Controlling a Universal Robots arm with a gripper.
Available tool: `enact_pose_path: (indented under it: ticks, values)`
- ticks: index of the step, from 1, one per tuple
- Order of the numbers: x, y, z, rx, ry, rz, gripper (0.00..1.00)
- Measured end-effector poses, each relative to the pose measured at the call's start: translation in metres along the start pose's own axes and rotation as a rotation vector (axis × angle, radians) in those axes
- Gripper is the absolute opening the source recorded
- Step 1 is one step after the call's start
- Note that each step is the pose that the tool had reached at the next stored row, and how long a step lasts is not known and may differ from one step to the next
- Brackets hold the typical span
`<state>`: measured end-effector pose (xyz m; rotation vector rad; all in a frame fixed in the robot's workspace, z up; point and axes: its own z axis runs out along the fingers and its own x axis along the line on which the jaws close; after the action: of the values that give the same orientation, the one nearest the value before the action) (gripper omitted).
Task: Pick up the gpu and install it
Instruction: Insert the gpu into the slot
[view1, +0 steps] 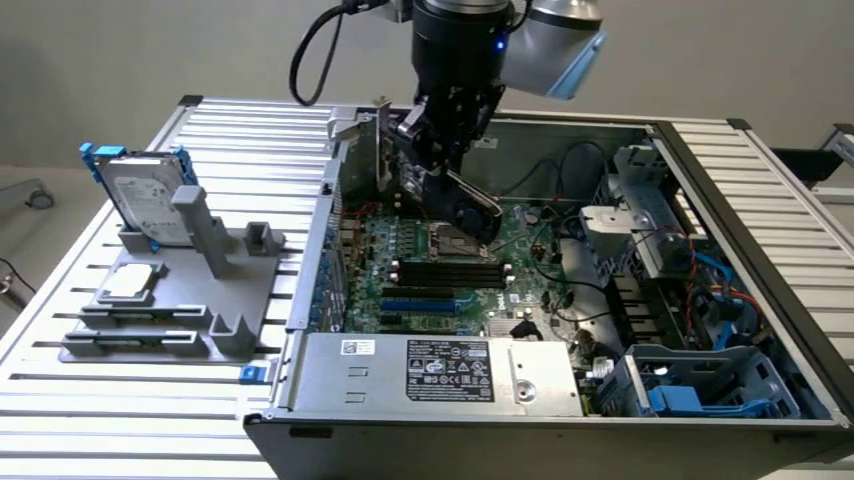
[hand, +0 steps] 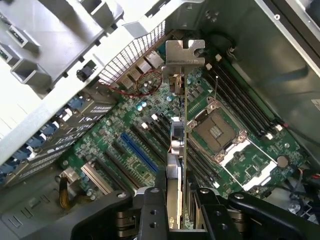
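My gripper (view1: 437, 172) hangs inside the open computer case (view1: 747, 200), shut on the gpu (view1: 461, 212). The card is tilted above the motherboard (view1: 441, 295), near the case's rear wall. In the wrist view the gpu (hand: 183, 142) is seen edge-on between my two fingers (hand: 152, 212), with my gripper (hand: 180, 215) closed around its near end. Its silver bracket (hand: 185, 52) points away from the wrist, toward the rear grille. The card's lower edge hovers over the memory slots, away from the blue slot (hand: 141, 151) and apart from the board.
The open CPU socket (hand: 216, 131) lies next to the card. Black memory slots (view1: 454, 272) sit mid-board. A power supply (view1: 427, 370) fills the case front. On the exterior view's left, a silver hard drive with blue rails (view1: 140, 195) stands in a grey fixture (view1: 200, 300).
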<state>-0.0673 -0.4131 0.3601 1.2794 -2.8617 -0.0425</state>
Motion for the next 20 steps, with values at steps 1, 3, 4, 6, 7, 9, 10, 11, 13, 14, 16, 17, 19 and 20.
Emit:
enact_pose_path:
  ticks: [1,3,4,6,7,9,10,11,13,14,16,17,19,20]
  values:
    - [0.0000,0.0000,0.0000,-0.0001,0.0004,-0.019,0.27]
    - [0.0000,0.0000,0.0000,-0.0002,0.0015,-0.055,0.27]
    - [0.0000,0.0000,0.0000,-0.0003,0.0020,-0.073,0.27]
    - [-0.0002,-0.0002,0.0000,-0.0005,0.0029,-0.105,0.27]
    - [-0.0003,-0.0003,0.0000,-0.0006,0.0033,-0.120,0.27]
    - [-0.0005,-0.0005,0.0000,-0.0007,0.0040,-0.148,0.27]
    - [-0.0007,-0.0007,0.0000,-0.0008,0.0045,-0.161,0.27]
    - [-0.0009,-0.0010,0.0000,-0.0009,0.0047,-0.174,0.27]
    - [-0.0015,-0.0017,0.0000,-0.0010,0.0054,-0.197,0.27]
    - [-0.0018,-0.0020,0.0000,-0.0011,0.0056,-0.208,0.27]
    - [-0.0025,-0.0028,-0.0001,-0.0012,0.0063,-0.231,0.27]
    - [-0.0029,-0.0032,-0.0001,-0.0013,0.0066,-0.243,0.27]
    - [-0.0035,-0.0039,-0.0001,-0.0014,0.0072,-0.266,0.27]
    - [-0.0039,-0.0043,-0.0001,-0.0015,0.0075,-0.277,0.27]
